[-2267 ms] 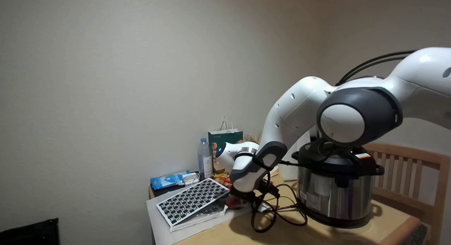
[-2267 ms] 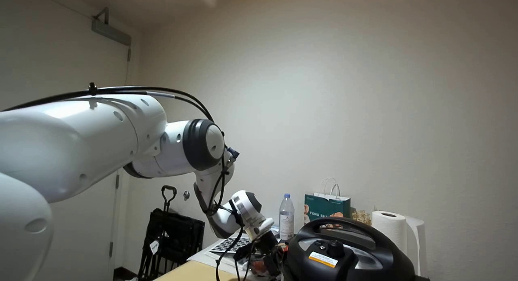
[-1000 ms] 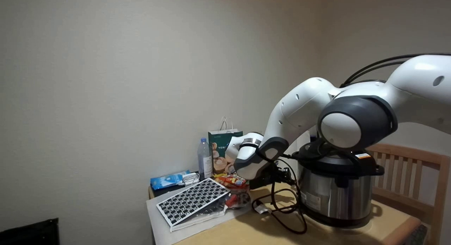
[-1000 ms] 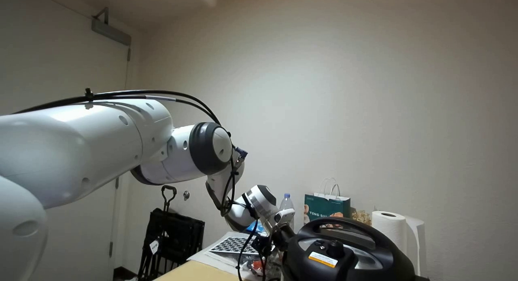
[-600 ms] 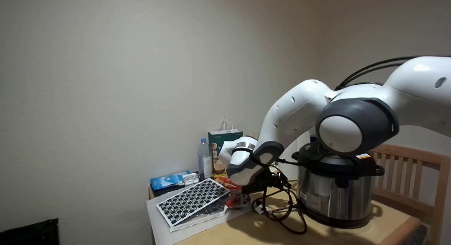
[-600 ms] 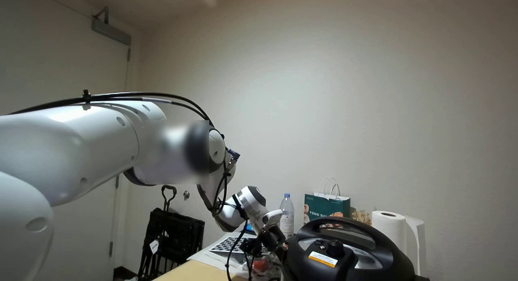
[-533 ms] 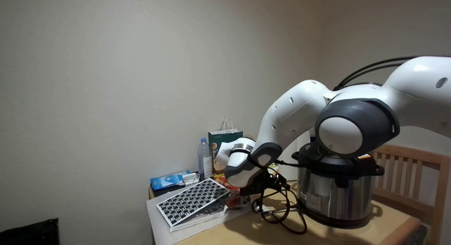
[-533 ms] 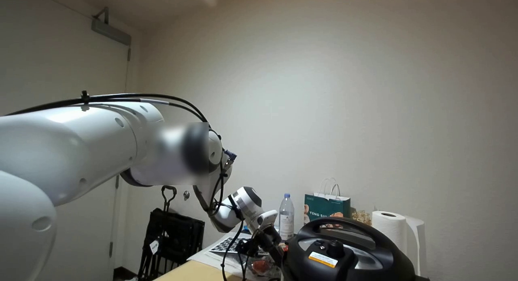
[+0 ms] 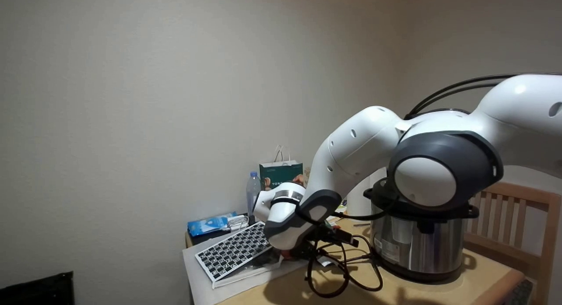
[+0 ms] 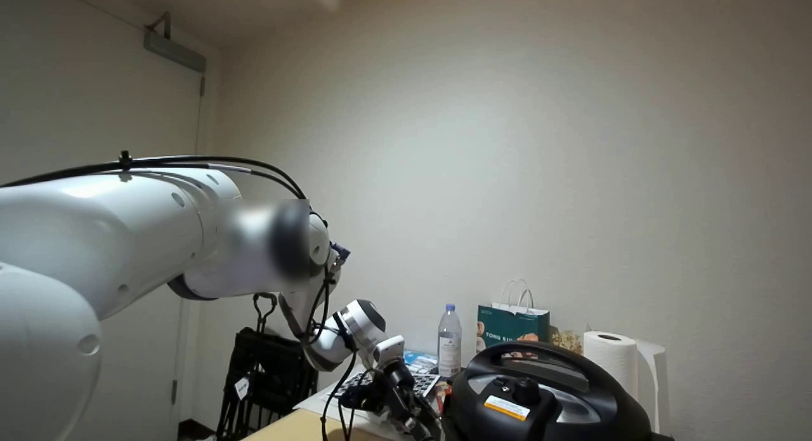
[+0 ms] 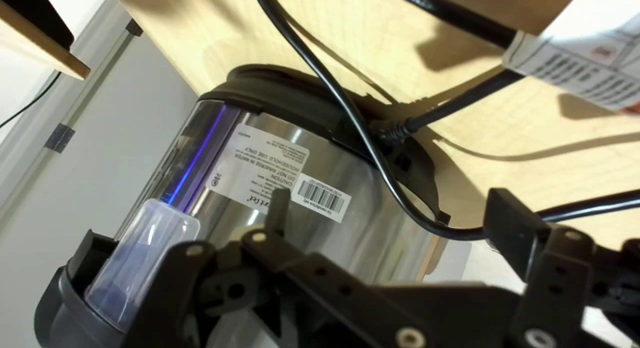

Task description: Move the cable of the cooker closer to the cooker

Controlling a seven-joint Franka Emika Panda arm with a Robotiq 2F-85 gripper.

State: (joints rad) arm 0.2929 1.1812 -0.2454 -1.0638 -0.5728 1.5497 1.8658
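The cooker (image 9: 421, 248) stands on the table, steel with a black lid; its lid also shows in an exterior view (image 10: 533, 390) and its labelled steel side fills much of the wrist view (image 11: 345, 243). The black cable (image 11: 352, 112) plugs into its base, carries a white tag, and arcs across the cooker's side, then behind my right-hand finger; I cannot tell if they touch. Loose loops of the cable (image 9: 373, 290) lie on the table beside the cooker. My gripper (image 11: 395, 220) is open, nothing held, facing the cooker; it also shows in an exterior view (image 10: 422, 419).
A checkered board (image 9: 235, 250) and snack bags lie on the table's far side. A water bottle (image 10: 450, 342), green paper bag (image 10: 501, 323) and paper-towel roll (image 10: 609, 365) stand behind. A wooden chair (image 9: 540, 208) is beyond the cooker. Arm cables hang in loops near the wrist.
My arm shifted toward the cooker, then moved back left and lower in both exterior views. The arm's hanging cable loop moved with it. The cooker and its cable on the table look unchanged.
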